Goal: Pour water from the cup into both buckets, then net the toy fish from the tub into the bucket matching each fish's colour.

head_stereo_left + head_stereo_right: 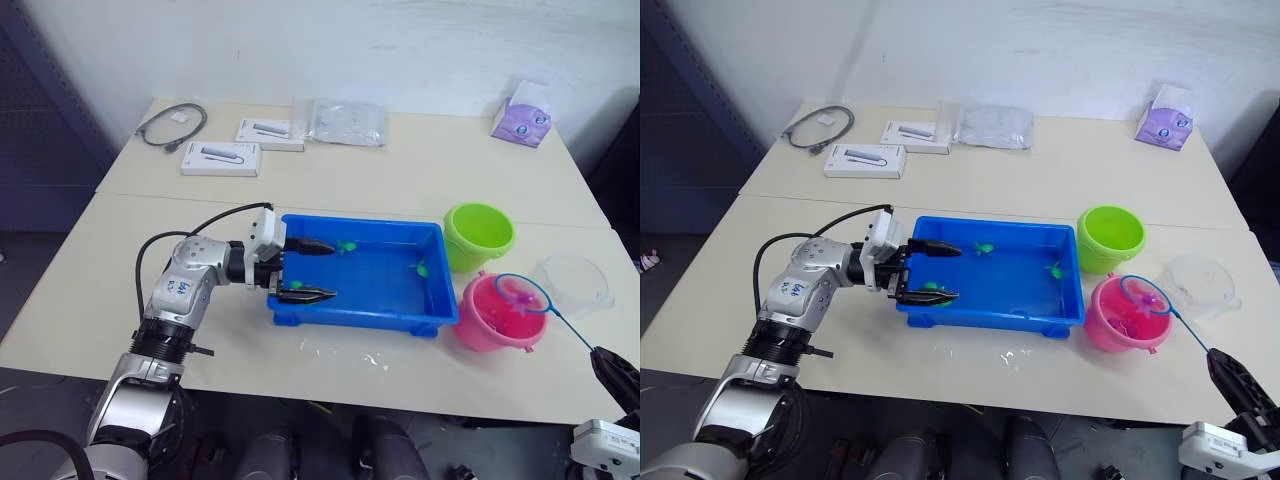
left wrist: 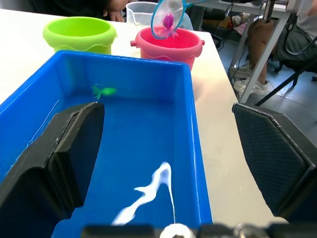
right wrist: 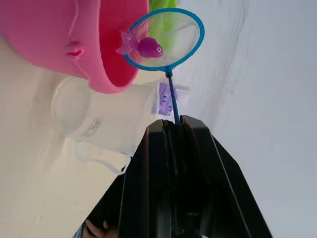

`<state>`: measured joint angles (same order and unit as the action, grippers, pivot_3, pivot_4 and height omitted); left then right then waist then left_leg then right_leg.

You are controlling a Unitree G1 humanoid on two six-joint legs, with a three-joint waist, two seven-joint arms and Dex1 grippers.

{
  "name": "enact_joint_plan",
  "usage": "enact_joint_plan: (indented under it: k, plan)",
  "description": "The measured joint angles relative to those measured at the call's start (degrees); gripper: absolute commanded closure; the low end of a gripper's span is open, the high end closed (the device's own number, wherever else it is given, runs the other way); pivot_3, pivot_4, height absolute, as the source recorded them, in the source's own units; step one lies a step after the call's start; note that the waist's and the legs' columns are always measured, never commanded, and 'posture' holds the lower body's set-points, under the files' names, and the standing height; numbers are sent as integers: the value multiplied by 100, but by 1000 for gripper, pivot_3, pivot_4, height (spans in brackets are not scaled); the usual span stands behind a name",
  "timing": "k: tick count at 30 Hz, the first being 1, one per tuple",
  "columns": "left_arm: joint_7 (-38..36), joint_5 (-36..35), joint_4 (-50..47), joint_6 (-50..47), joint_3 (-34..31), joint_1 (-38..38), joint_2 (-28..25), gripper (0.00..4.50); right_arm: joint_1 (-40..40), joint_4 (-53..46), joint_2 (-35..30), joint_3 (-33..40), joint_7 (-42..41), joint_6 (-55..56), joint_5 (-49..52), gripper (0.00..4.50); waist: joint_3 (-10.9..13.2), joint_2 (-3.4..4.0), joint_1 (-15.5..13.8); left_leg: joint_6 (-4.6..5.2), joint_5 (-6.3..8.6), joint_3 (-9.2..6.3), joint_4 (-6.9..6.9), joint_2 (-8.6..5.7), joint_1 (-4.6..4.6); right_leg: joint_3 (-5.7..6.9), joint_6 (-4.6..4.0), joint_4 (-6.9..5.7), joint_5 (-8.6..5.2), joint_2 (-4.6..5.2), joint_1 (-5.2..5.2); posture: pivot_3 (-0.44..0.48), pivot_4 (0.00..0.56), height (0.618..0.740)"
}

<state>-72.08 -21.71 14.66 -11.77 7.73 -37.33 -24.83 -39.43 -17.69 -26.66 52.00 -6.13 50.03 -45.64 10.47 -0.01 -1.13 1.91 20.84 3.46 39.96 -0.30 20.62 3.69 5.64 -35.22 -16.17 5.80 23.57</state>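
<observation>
1. My right gripper has its two black fingers pressed together on the thin dark stick of the net, so that one's pinching the net handle.
2. The blue ring sits out past the fingertips, up over the rim of the pink bucket, and there's a pink-magenta fish lying in the mesh. In the right wrist view the fish is right at the bucket's edge, not down inside it.
3. The clear cup stands just beside the pink bucket, on the side nearer my right gripper than the tub is. The lime green bucket is just beyond the pink one, farther from that gripper. I can't tell if the two buckets are touching.
4. My left gripper is spread wide, holding nothing. It straddles the near corner of the blue tub: one finger hangs over the water inside, the other runs along the outside of the tub's front wall.
5. Ahead of the left fingertips there's a green fish toward the far end of the tub, and another green fish just off the tip of the inside finger.
6. Small puddle on the table right in front of the tub.
</observation>
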Motion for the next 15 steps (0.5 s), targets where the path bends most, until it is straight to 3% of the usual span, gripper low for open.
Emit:
enact_joint_plan:
  k: [15]
  plan:
    - [3,-8,-36,-23,-46,2,-28,56,-221,-296,-488,-244,348,-295,-311,4500,1,-2,15,3,1,15,0,5,-22,-20,-10,-24,-6,1,-5,0,150,739]
